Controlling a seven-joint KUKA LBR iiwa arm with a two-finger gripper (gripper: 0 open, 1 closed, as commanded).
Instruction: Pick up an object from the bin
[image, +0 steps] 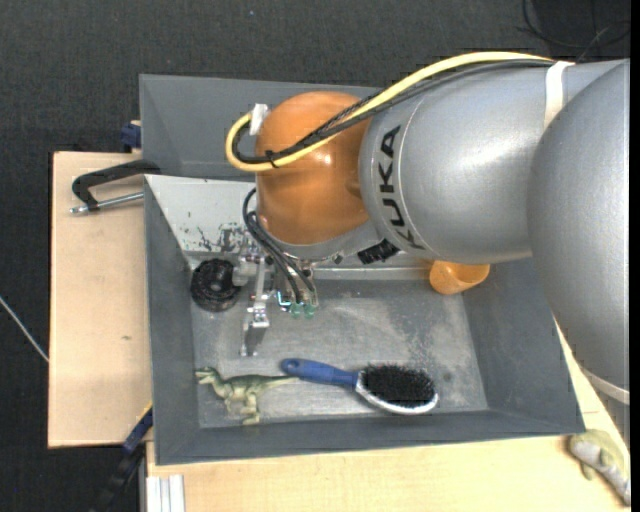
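Note:
My gripper (254, 338) reaches down from under the orange cover into the left half of the bin. Its tip hangs over the bare floor. A black round knob-like thing (214, 284) lies just to its left, near the back wall. In front of it, a small green toy dinosaur (236, 389) lies by the front wall. A hairbrush (365, 382) with a blue handle and a black bristle head lies to the dinosaur's right, its handle end pointing toward the gripper. I see nothing held in the gripper.
An orange rounded thing (458, 276) lies at the back right, partly hidden by the arm. The big grey arm covers the bin's right and back parts. The sloping bin walls close in on all sides.

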